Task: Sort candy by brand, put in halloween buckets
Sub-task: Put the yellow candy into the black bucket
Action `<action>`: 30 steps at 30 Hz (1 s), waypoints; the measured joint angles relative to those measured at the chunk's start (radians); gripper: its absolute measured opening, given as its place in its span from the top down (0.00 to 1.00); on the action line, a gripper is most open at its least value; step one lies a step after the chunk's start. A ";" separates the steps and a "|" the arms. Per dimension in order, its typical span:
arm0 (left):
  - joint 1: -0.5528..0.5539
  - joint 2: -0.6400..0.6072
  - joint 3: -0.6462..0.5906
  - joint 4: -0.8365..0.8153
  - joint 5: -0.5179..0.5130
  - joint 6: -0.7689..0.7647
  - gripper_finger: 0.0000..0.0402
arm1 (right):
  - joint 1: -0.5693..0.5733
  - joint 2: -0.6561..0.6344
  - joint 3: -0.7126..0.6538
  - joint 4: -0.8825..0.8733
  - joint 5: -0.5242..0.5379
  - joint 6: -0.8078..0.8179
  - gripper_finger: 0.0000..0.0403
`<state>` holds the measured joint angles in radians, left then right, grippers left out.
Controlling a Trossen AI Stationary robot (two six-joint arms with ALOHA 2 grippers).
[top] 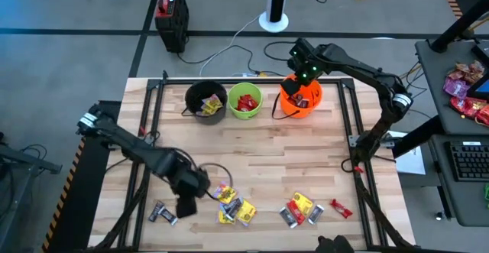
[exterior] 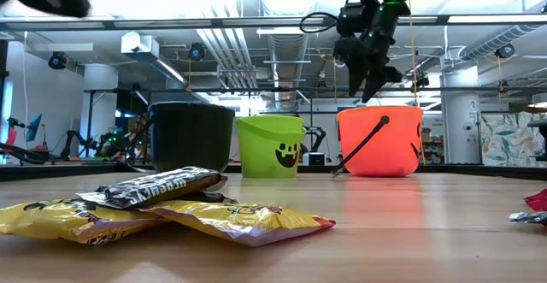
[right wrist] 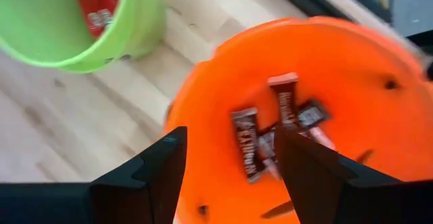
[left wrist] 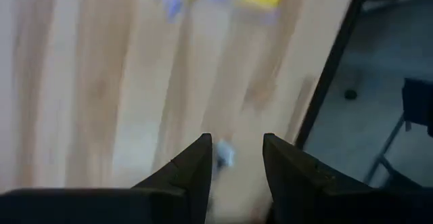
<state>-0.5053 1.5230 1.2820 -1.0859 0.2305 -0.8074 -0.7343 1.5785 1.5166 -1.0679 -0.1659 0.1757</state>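
Three halloween buckets stand in a row at the table's far side: black (top: pixel 205 102) with yellow packets, lime green (top: pixel 244 102) with red bars, orange (top: pixel 300 98) with dark brown bars (right wrist: pixel 270 132). My right gripper (right wrist: pixel 230 143) hangs open just above the orange bucket (exterior: pixel 380 140), nothing between its fingers. Loose candy lies near the front edge: a yellow and dark pile (top: pixel 233 205), a second pile (top: pixel 302 209), a red piece (top: pixel 341 208) and dark bars (top: pixel 163 213). My left gripper (top: pixel 186 205) is open above the table, between the dark bars and the first pile, pointing steeply down.
The orange bucket's thin black handle (exterior: pixel 359 146) hangs down its front. Black frame rails (top: pixel 149 123) run along the table's sides. Bare wood (top: pixel 267 154) lies between the buckets and the candy. Off the table at the right, a desk holds bags (top: pixel 466 92) and a keyboard.
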 joint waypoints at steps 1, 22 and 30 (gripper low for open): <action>-0.002 0.014 -0.015 0.070 -0.028 0.033 0.71 | 0.008 0.000 0.000 0.000 -0.011 0.010 0.46; 0.077 0.197 -0.371 0.789 -0.407 0.510 0.71 | 0.217 -0.072 0.000 -0.005 -0.018 0.252 0.46; 0.097 0.251 -0.384 0.859 -0.319 0.528 0.71 | 0.248 -0.072 0.000 -0.005 -0.017 0.286 0.46</action>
<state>-0.4085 1.7739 0.8977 -0.2271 -0.0883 -0.2797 -0.4861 1.5063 1.5166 -1.0733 -0.1829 0.4618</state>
